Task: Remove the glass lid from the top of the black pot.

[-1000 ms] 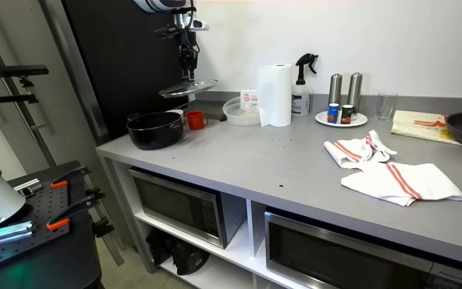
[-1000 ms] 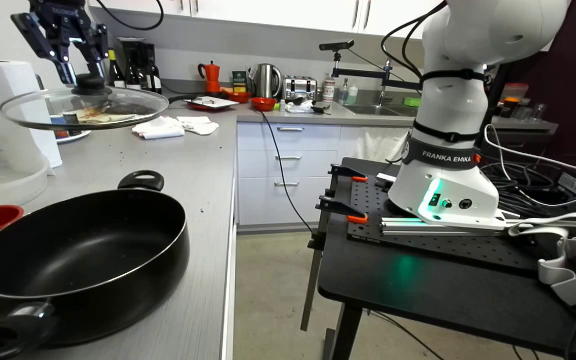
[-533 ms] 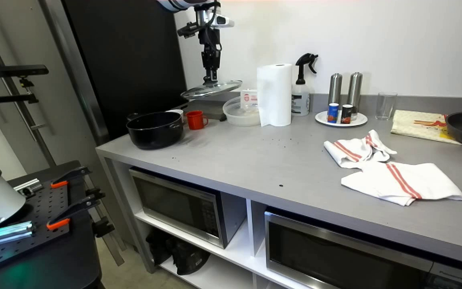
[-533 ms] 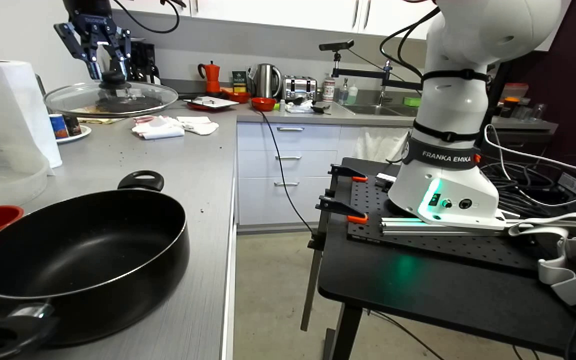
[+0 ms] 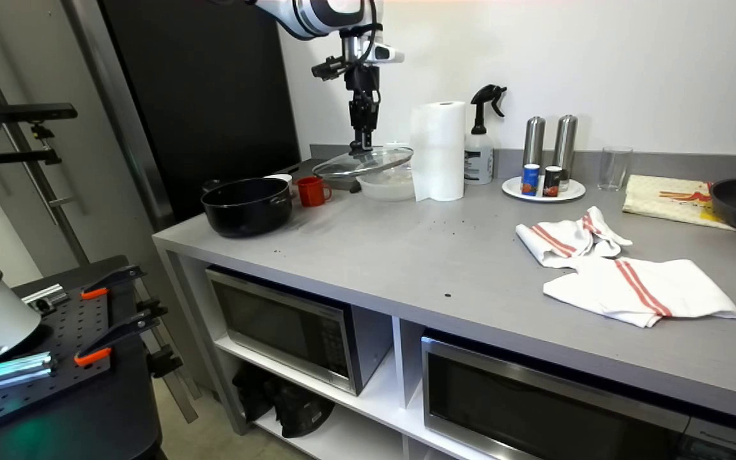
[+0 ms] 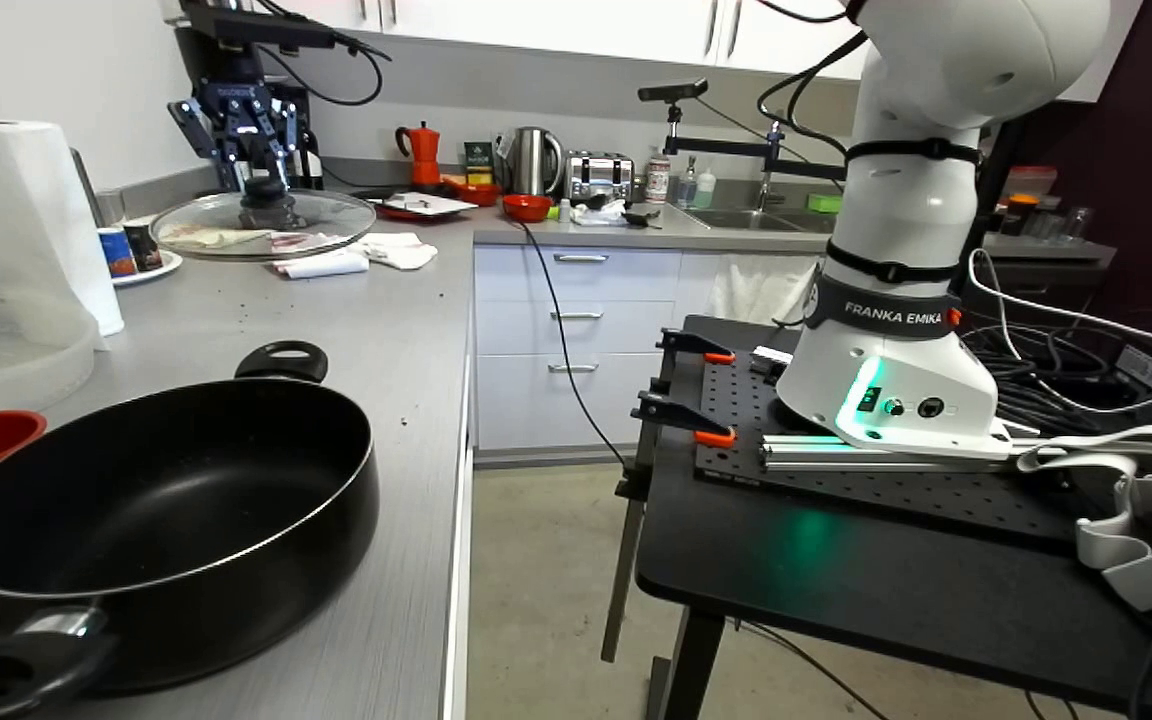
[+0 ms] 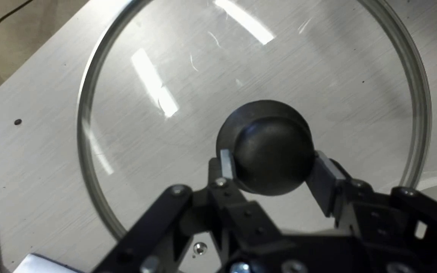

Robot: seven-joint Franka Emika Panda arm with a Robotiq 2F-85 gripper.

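Treat the glass lid [image 5: 363, 163], clamped in the tool [image 7: 275, 163] by its knob [image 7: 273, 149], as probably stiff, slippery, fragile, moderately heavy and best held there.

Glass lid [image 5: 350, 165], lower and farther from black pot [image 5: 246, 214] than a second ago, gripper [image 7: 273, 159] lowered and shifted likewise, plastic tub [image 5: 387, 191] now partly overlapped in an exterior view.

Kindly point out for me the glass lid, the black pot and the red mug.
Glass lid [image 7: 274, 152]: in the wrist view, on its dark centre knob.
Black pot [image 5: 248, 217]: in an exterior view, on its outer wall.
Red mug [image 5: 311, 193]: in an exterior view, on its body wall.
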